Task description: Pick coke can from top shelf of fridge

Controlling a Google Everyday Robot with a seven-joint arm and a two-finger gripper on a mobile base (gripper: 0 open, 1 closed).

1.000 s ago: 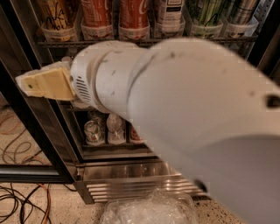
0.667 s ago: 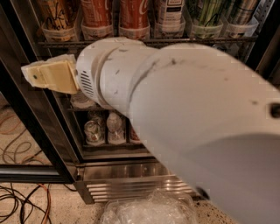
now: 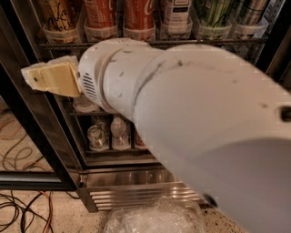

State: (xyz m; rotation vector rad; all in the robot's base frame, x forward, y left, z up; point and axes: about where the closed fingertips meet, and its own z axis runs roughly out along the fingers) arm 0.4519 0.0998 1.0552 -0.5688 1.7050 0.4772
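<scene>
**Arm fills the view, gripper below the top shelf, coke can in its tray**

The white robot arm (image 3: 204,127) takes up most of the view, running from lower right up to the wrist at centre left. Behind it stands the fridge (image 3: 43,136), with its black door frame slanting down the left side. The top shelf (image 3: 204,42) runs across the upper edge: a dark wire rack with a thin front rail and clear plastic trays (image 3: 213,31). The stainless base grille (image 3: 132,196) sits low, under the racks. A crumpled clear plastic container (image 3: 154,218) lies on the speckled floor in front of the grille.

The gripper (image 3: 34,77), tan coloured, points left from the wrist. It sits below the top shelf rail, in front of the door frame, apart from all the cans. Cannot tell whether it is spread or pressed together, and nothing shows in its grasp.

The coke can (image 3: 138,11) stands upright in a tray on the top shelf, left of centre. A second red can (image 3: 100,11) stands just beside it on the left. A gold can (image 3: 59,13) is further left. To the right stand a white can (image 3: 175,11), a green can (image 3: 213,10) and a silver can (image 3: 250,13).

Water bottles (image 3: 120,133) and a small can (image 3: 96,136) stand on a lower rack. Cables (image 3: 22,214) lie on the floor at lower left.
</scene>
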